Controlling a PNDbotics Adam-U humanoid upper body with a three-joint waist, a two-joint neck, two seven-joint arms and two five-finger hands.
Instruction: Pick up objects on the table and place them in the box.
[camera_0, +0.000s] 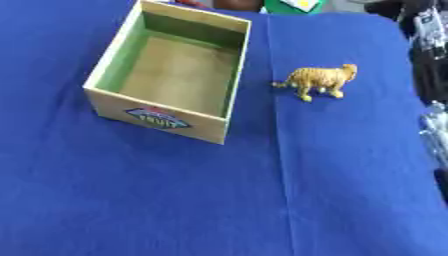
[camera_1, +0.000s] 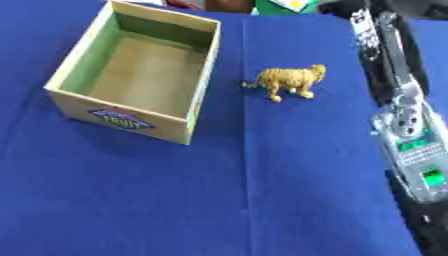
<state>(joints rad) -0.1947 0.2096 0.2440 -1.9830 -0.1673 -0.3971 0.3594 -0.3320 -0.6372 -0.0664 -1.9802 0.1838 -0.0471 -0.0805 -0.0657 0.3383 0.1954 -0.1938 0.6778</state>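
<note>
Toy tiger (camera_0: 321, 80) standing upright on blue-covered bench (camera_0: 175, 200), just right of open wooden box (camera_0: 105, 60), not touching. Right arm (camera_1: 404, 120) showing at right edge; hand not visible, can't tell fingers.

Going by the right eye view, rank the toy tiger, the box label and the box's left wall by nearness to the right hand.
1. The toy tiger, standing on the cloth left of the right hand.
2. The box label, on the box's near wall.
3. The left wall, on the box's far side from the hand.
</note>
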